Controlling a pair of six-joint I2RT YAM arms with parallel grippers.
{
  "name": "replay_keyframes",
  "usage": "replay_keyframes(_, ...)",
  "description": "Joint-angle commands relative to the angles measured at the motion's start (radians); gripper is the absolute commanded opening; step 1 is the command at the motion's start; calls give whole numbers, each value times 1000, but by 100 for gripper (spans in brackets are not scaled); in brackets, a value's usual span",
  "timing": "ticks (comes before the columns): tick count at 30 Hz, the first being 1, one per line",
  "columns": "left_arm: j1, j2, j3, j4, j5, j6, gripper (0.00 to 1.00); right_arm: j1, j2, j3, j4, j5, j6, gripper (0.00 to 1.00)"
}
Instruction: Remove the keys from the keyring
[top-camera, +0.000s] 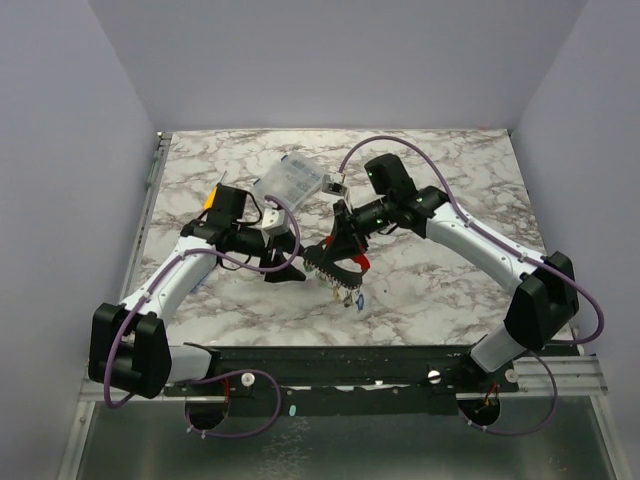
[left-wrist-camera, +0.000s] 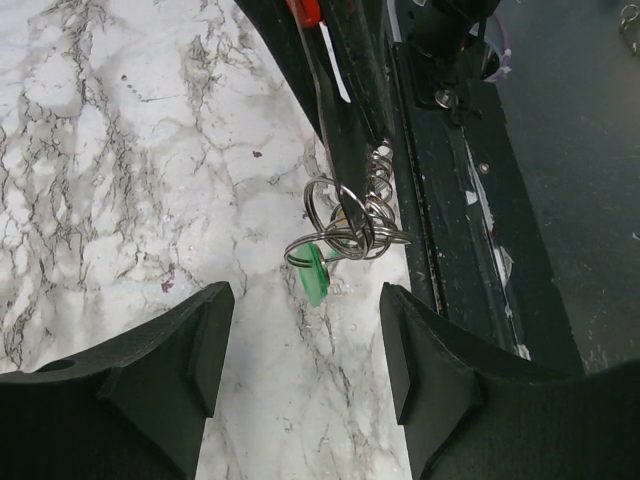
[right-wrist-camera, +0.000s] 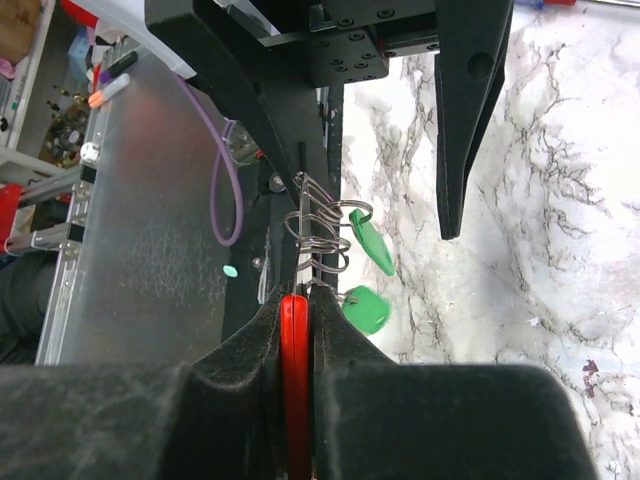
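Shiny silvery metal keyring (left-wrist-camera: 350, 225), glossy red plastic fob (right-wrist-camera: 295, 380); keys (left-wrist-camera: 316, 275) carry smooth green plastic tags; surface (left-wrist-camera: 120, 150) smooth, marble-look; fingers (left-wrist-camera: 190, 365) matt black.

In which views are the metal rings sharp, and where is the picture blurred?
Left wrist view: keyring sharp and glinting, left gripper in the foreground soft. Right wrist view: red fob near the lens blurred. Top view: even light, keys too small to resolve.
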Motion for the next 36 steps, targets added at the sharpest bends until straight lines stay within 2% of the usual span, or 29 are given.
replay_keyframes(1,-4,-6,28,19,-8,-47,66,5,0,45,15,-26,25,1)
replay_keyframes(6,-4,-9,42,40,9,-90,62,6,-5,42,24,-30,39,1)
replay_keyframes(9,-5,-10,48,43,11,-101,55,5,-8,40,26,-30,40,0)
replay_keyframes(17,-28,1,57,56,8,-106,50,5,0,49,33,-49,51,0)
replay_keyframes(23,-29,0,47,61,9,-106,32,5,-2,54,34,-59,52,1)
replay_keyframes(27,-29,-4,38,63,10,-106,14,5,-10,56,33,-53,54,0)
replay_keyframes(29,-28,-14,35,63,2,-114,2,-1,-16,51,36,-47,54,1)
replay_keyframes(33,-26,-34,46,66,-56,-172,0,-34,-32,14,52,-43,63,1)
replay_keyframes(36,-26,-40,76,70,-192,-260,0,-61,-45,-28,56,-46,57,1)
